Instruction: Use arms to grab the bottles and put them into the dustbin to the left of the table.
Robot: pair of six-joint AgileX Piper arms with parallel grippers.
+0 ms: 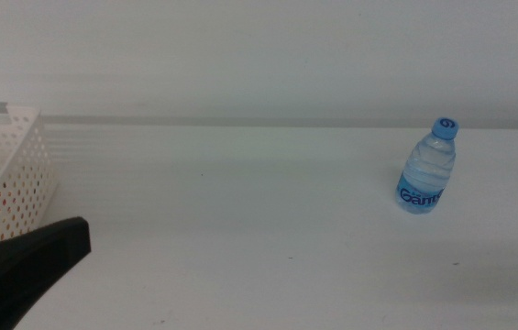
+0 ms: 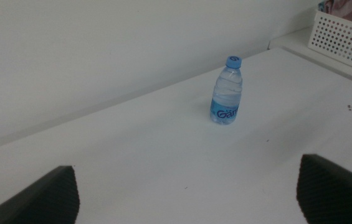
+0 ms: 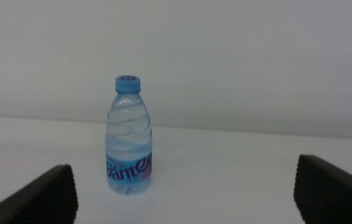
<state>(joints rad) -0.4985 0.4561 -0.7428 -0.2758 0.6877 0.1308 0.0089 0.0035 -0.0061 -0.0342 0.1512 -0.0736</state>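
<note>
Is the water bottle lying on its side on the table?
No, the water bottle stands upright on the table, its blue cap on top.

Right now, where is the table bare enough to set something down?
Free: the wide stretch of table between the dustbin and the water bottle. Crowded: the near-left corner, where the left end effector sits beside the dustbin.

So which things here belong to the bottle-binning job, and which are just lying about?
Part of the job:
- water bottle, upright on the table
- white perforated dustbin, something red inside
- left pincer, open, near the dustbin
- right pincer, open, facing the bottle

Just lying about:
- second perforated basket
</note>
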